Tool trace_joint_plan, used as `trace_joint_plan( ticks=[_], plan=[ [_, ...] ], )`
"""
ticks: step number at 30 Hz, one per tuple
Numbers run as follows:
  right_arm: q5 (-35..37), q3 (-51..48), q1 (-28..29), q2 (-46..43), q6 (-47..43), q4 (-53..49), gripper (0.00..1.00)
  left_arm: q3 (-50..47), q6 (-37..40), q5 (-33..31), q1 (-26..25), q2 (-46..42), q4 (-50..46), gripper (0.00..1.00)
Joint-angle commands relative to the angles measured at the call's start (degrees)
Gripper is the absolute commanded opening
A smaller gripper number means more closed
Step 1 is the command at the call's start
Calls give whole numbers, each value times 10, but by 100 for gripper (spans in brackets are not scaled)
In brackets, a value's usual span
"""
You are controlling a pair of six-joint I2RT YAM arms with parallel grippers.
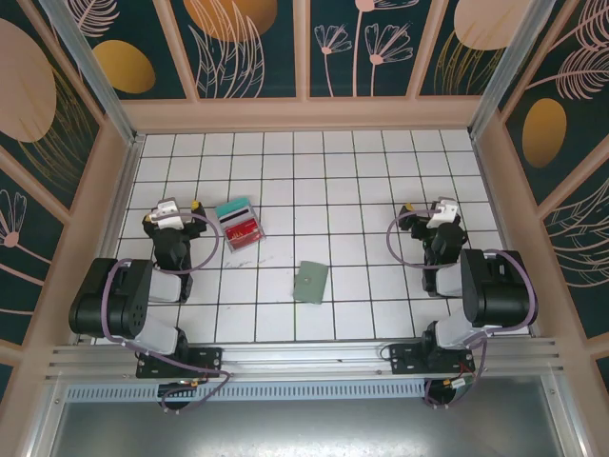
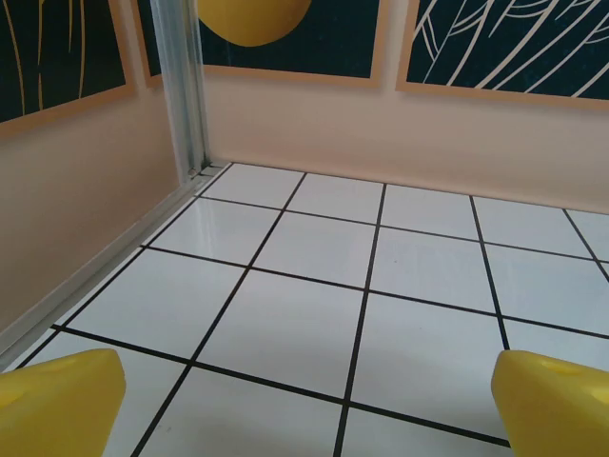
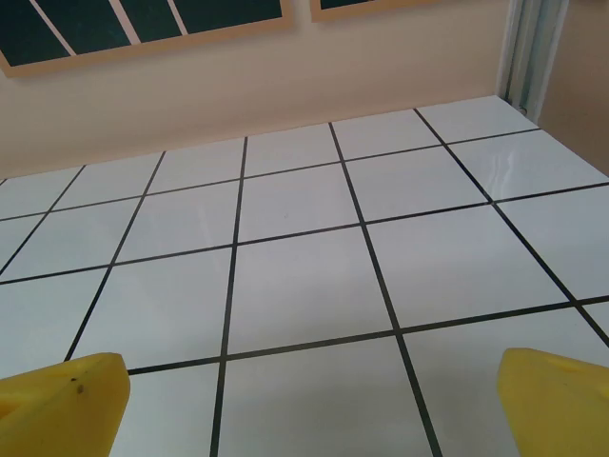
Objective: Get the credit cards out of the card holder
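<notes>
A flat grey-green piece lies on the tiled floor near the middle front, with nothing touching it. The credit cards are in the clear card holder to its upper left, partly overlapping: a teal one, one with a dark stripe and a red one. My left gripper sits just left of the cards, raised off the floor. Its yellow fingertips stand wide apart with only bare tiles between them, so it is open. My right gripper is at the right side, also open and holding nothing.
Pinkish walls with patterned panels enclose the white tiled floor on three sides. An aluminium post stands in the far left corner. A metal rail runs along the near edge by the arm bases.
</notes>
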Motion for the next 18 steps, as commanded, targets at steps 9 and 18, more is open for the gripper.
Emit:
trace_joint_plan(
  ticks=[9, 18],
  plan=[
    [-12, 11, -3, 1, -8, 8, 99, -2, 8, 10, 4, 1, 20, 99],
    [-12, 12, -4, 1, -8, 7, 99, 2, 6, 15, 5, 0, 9, 99]
  ],
)
